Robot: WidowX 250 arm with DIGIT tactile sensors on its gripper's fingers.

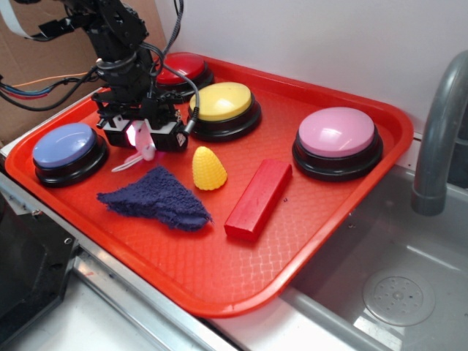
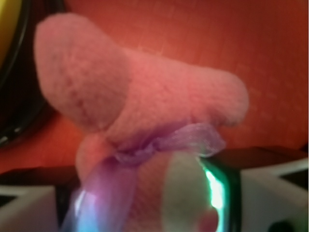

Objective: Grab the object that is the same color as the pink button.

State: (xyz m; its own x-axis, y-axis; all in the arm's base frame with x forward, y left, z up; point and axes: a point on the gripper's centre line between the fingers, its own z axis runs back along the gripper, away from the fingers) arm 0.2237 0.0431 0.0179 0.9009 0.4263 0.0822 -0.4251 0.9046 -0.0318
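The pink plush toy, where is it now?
In the exterior view, the pink plush toy sits in the tool, left on the red tray, between the blue button and yellow button.

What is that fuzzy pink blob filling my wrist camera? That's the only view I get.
Observer: It's a small pink plush toy, pinched in the gripper above a red tray.
Operator: Where's the pink button? I can't see it!
Observer: The pink button sits at the opposite end of the tray from the gripper, with a yellow button in between.
Operator: What's near my toy?
Observer: A dark blue cloth lies just in front of it, and a yellow corn toy stands beside the cloth.
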